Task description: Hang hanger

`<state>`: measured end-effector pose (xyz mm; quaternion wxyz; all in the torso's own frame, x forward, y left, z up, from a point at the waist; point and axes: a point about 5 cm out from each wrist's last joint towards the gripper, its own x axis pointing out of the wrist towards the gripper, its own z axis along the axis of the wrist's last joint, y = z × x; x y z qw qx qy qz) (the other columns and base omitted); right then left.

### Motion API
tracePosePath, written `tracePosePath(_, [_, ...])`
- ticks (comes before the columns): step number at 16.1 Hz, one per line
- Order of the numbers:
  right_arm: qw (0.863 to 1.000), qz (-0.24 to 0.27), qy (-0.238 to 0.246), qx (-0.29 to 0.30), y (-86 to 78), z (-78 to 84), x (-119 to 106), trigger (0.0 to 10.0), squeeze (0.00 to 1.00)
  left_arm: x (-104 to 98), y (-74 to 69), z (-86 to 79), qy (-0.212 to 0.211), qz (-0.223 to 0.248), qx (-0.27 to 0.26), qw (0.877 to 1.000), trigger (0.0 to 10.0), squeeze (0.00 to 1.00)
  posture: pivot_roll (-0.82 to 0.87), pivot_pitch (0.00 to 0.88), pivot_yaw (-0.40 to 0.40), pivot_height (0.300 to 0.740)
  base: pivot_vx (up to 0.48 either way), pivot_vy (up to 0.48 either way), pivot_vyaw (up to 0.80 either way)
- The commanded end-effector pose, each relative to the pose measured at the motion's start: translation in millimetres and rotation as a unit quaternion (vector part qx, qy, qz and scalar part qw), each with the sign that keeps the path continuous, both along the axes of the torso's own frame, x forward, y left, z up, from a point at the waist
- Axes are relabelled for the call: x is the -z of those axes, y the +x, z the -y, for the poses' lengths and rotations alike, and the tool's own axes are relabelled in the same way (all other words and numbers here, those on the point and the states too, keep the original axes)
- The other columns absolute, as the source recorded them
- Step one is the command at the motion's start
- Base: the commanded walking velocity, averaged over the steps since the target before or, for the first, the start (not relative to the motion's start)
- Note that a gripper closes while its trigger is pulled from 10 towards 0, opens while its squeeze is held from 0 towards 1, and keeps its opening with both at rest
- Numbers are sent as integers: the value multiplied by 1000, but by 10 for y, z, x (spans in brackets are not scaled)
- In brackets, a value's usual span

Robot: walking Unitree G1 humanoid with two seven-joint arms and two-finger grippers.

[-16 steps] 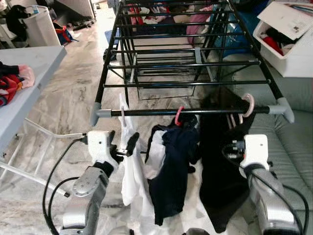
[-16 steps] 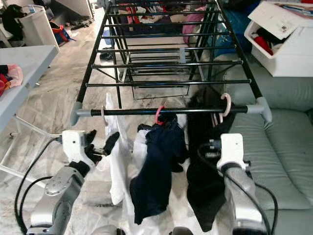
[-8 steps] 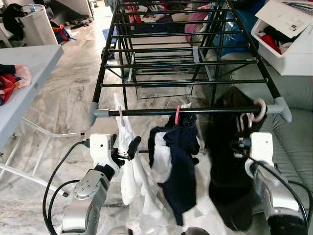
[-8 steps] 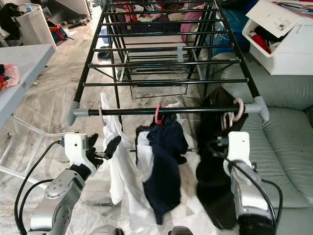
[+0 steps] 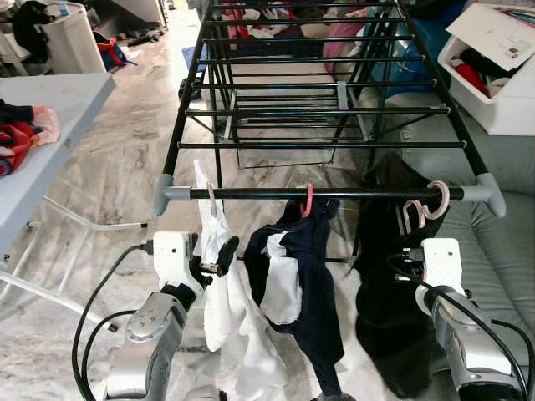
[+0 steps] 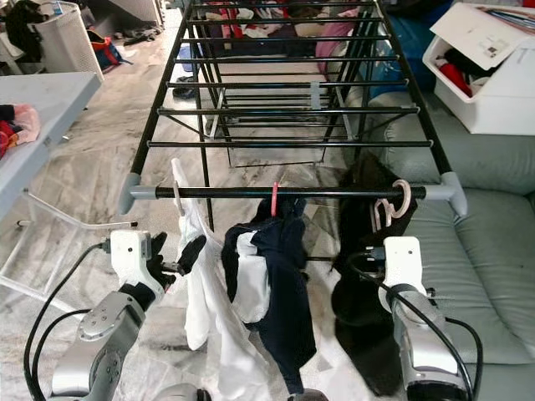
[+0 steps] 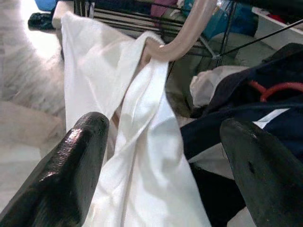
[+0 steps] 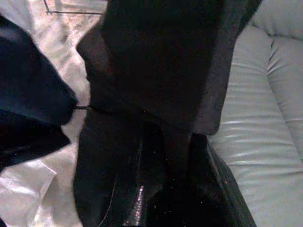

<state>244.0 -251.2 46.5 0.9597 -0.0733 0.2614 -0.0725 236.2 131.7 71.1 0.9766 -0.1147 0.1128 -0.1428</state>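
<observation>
Marble floor [image 5: 117, 167] under a black drying rack [image 5: 326, 109], grey sofa [image 5: 501, 242] right of it, desk [image 5: 50, 109] left. On the rack's front rail [image 5: 334, 193], three hangers: white garment [image 5: 221, 284], navy garment [image 5: 305, 276], black garment [image 5: 393, 317] on the pink hanger [image 5: 435, 200] near the rail's right end. Left gripper [image 5: 216, 261] below the rail, beside the white cloth.

Left wrist: jaws spread wide, released, holding nothing.

Right wrist: right gripper [image 8: 161, 189] dark against black cloth; jaw state cannot be told. Best to check the hook sits fully over the rail before withdrawing
</observation>
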Motion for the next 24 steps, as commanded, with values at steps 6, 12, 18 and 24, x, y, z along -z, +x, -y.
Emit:
tracePosePath(6, [999, 39, -14, 22, -172, -3, -45, 10000, 1000, 14, -8, -15, 2, -6, -12, 1000, 10000, 0, -67, 0, 44, 740, 0, 0, 0])
tracePosePath(12, [994, 103, -13, 37, -304, -33, -178, 10000, 1000, 44, -38, -23, 14, -9, -12, 1000, 10000, 0, -72, 0, 45, 740, 0, 0, 0])
tracePosePath(18, [986, 156, -17, 54, -306, -26, -346, 10000, 1000, 26, -2, -19, 12, -2, -14, 1000, 10000, 0, -75, 0, 47, 740, 0, 0, 0])
tracePosePath(24, [984, 170, -18, 49, -439, -68, -422, 10000, 1000, 57, -44, -97, 20, -21, -29, 999, 10000, 0, -77, 0, 41, 740, 0, 0, 0])
